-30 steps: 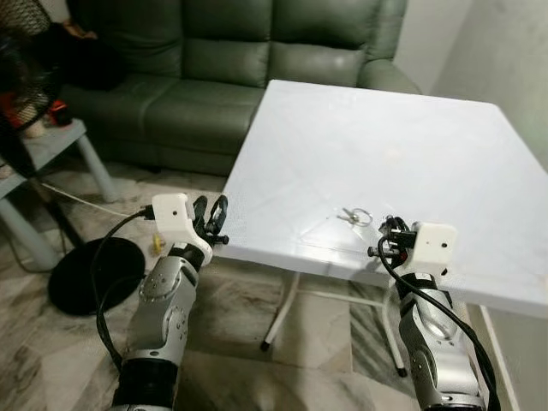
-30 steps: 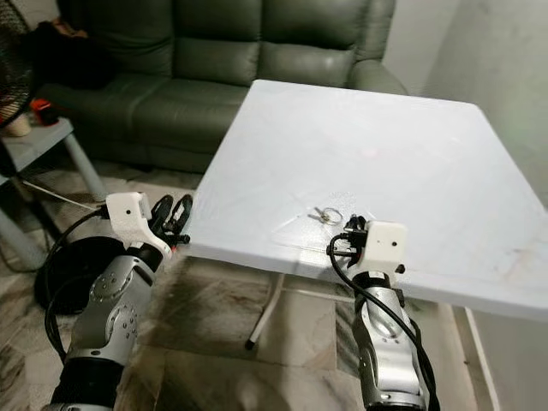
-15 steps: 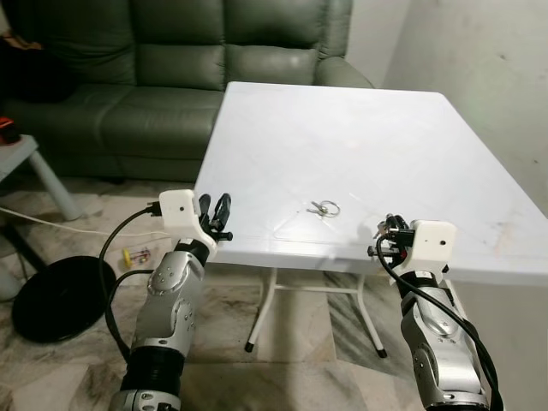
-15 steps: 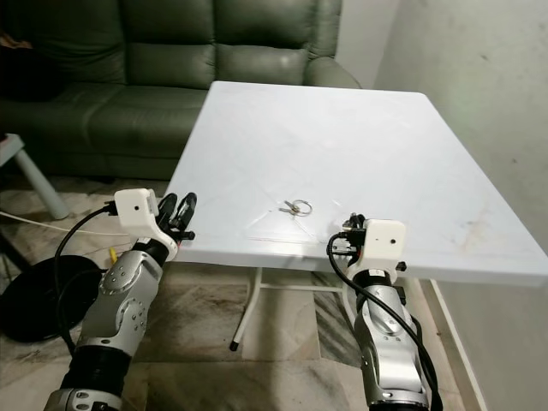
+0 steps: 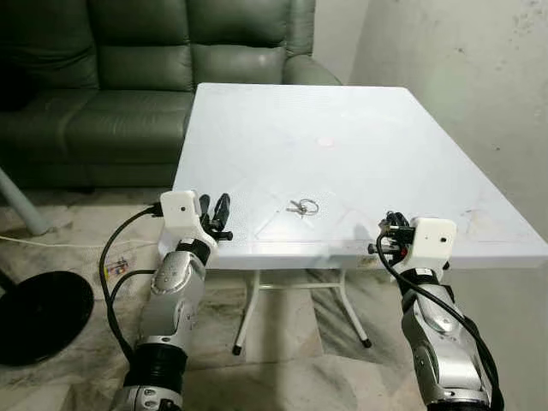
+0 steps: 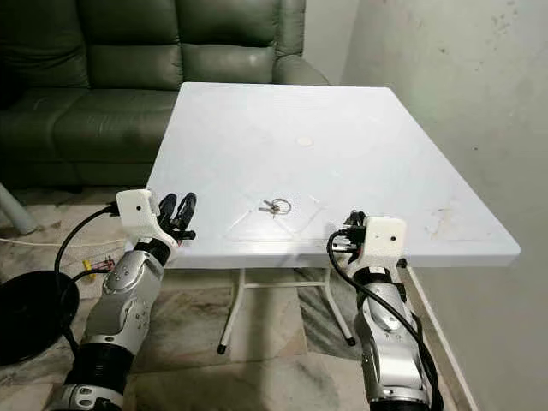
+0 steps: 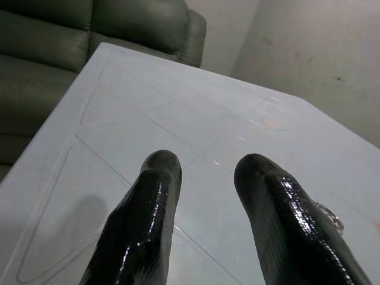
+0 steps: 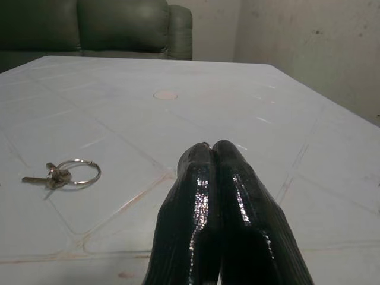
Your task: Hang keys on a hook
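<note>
Plainly, the task stands at its very beginning. The keys [image 5: 302,206] lie flat on the white table [image 5: 342,111], a ring with a couple of small keys attached, near the front edge and roughly midway between the two arms. Nothing grips them. No hook can be made out in any view, so where they are to hang cannot be told.

The left gripper [image 5: 212,214] is raised at the table's front left corner, its two black fingers [image 7: 145,219] spread apart with nothing between them. The right gripper [image 5: 390,237] is held at the front edge to the right of the keys, its fingers [image 8: 219,202] pressed together and holding nothing. Neither touches the keys.

Left to do, in my judgement: reach to the keys, pick them up, find the hook, and hang them there.

Against the earlier frames, the whole scene has shifted: the green sofa [image 5: 103,68] now sits further off to the left, and the wall [image 5: 462,68] on the right takes up more of the picture. That is the camera turning. Both arms keep the same raised posture, and the keys lie at the same spot on the table.
</note>
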Available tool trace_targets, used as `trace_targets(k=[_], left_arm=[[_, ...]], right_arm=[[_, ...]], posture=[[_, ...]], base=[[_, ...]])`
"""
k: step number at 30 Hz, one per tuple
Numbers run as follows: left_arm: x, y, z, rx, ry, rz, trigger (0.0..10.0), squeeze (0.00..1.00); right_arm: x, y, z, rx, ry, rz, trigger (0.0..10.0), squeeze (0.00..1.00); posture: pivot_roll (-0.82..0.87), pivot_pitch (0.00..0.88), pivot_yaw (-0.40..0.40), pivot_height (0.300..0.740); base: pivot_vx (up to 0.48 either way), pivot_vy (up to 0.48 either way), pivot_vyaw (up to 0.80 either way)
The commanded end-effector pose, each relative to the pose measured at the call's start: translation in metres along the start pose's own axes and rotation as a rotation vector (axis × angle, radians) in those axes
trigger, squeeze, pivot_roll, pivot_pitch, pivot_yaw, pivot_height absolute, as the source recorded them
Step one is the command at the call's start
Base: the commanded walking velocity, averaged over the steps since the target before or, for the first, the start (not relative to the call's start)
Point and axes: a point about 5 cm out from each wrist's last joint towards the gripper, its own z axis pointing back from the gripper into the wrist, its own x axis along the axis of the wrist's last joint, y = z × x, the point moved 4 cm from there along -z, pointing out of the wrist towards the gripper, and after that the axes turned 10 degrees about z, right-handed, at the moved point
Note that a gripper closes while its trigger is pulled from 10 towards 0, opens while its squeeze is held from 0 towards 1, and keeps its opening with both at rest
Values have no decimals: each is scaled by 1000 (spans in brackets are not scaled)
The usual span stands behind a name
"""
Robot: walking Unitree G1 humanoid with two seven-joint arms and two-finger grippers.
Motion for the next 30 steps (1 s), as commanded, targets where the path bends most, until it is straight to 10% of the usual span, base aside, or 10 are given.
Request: trace_targets(k=[1,30], left_arm=[[2,0,-2,3,-5,-10,10000,0],[-1,3,-1,36,5,0,10000,0]], right_arm=[[2,-1,-2,3,-4,12,10000,0],[3,-1,-4,2,-4,25,10000,0]], posture=[[57,0,-50,740],[61,0,-49,740]], base=[[0,0,-744],[0,50,-744]])
